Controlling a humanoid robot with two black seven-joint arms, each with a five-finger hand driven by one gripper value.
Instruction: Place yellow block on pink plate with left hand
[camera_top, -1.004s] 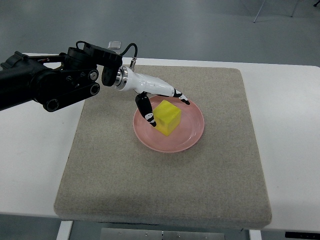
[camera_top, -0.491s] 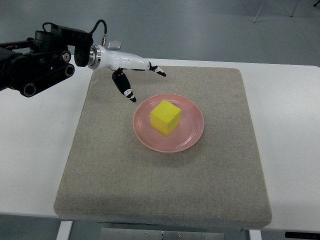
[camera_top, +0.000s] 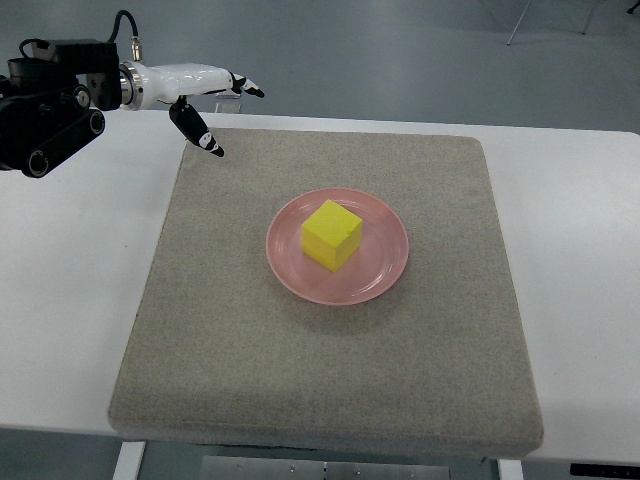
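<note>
I see the block (camera_top: 332, 234) sitting on the plate (camera_top: 385, 270), a little toward the plate's 9 o'clock side, resting flat with one corner pointing to 6 o'clock. It is a plain yellow cube, and nothing touches it but the plate beneath. The pink plate lies near the middle of the mat (camera_top: 250, 370), which covers most of the table (camera_top: 580, 300).

My left hand (camera_top: 205, 95) is up at 10 o'clock from the plate, well apart from it, above the mat's far left corner and the table edge there. Its fingers (camera_top: 243, 86) are spread and hold nothing: the long white ones with black tips point toward 3 o'clock, while the thumb (camera_top: 196, 128) hangs down toward 5 o'clock, its tip over the corner of the mat. The gap between thumb and fingers is wide. The black forearm (camera_top: 50, 105) comes in from the picture's left edge at about 9 o'clock from the hand, with a cable (camera_top: 125, 22) looping above the wrist.

The mat is a grey-beige felt square, its near edge hanging slightly over the table's front. The table is white, and past its far edge I see grey floor (camera_top: 400, 50).
</note>
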